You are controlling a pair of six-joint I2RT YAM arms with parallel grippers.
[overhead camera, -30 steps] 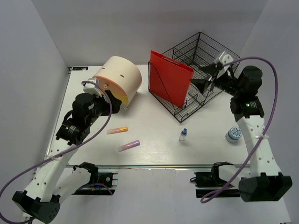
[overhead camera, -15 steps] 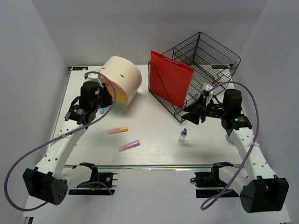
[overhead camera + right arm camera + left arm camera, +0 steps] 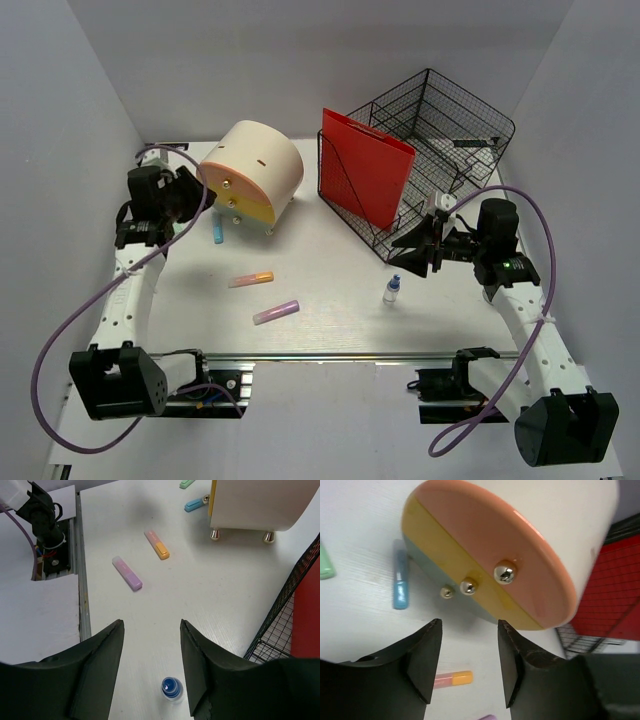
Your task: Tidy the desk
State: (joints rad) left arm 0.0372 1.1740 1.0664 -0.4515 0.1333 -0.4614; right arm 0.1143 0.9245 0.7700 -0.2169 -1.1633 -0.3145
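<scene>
Left gripper (image 3: 469,632): two dark wedge-shaped fingers held apart, nothing between them, above the desk (image 3: 330,280).
Just ahead of it: one drum (image 3: 520,545), a smooth cream cylinder lying on its side, not touching the fingers.
Drum face: three bands, pink, yellow and pale blue, with three round shiny knobs (image 3: 504,573), one on each.
Beside the drum, ahead and left: one blue marker (image 3: 400,582); one green marker (image 3: 324,562) at the edge of the view.
Right gripper (image 3: 151,630): fingers partly open, empty, above the desk.
Under its gap: one small clear bottle (image 3: 171,688) with a blue cap, upright.
Farther ahead: one purple marker (image 3: 127,573), then one orange marker (image 3: 157,545), both flat and well apart from the fingers.
Markers in all: four.
To its right: one black wire-mesh basket (image 3: 450,110) with one flat red folder (image 3: 365,175) standing upright in it.
Desk: flat, white, faintly grained, under both grippers; one metal rail (image 3: 330,355) on its near edge.
</scene>
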